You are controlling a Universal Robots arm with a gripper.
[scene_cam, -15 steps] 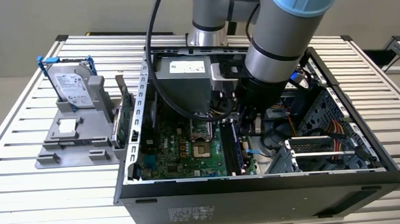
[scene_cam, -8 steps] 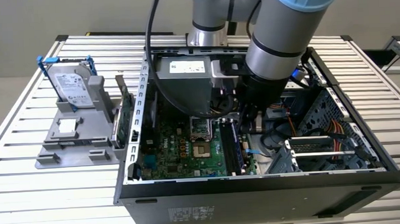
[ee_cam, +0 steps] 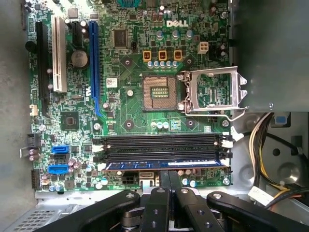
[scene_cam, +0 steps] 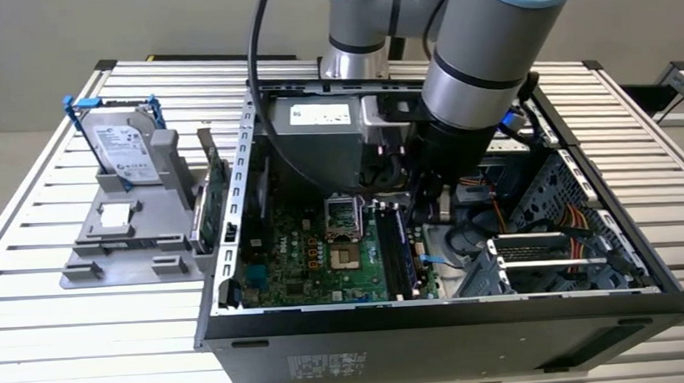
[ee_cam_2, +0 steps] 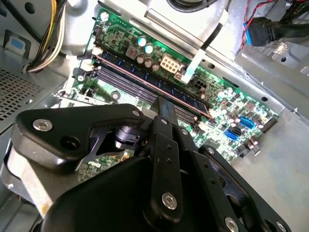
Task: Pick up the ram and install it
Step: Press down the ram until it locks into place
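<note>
Here we saw the ram (ee_cam: 164, 165) lying in the memory slot nearest the motherboard (ee_cam: 135, 72) edge, and the gripper (ee_cam: 169, 186), fingers closed together and empty, just above it.

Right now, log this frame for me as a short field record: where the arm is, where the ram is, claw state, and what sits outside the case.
arm: reaching down into the open computer case
claw: just beside the memory slots on the green board
claw state: closed, empty
ram: blue stick lying in the slot nearest the claw
other slots: bare
outside case: hard drive upright in a grey stand, exterior view's left
</note>
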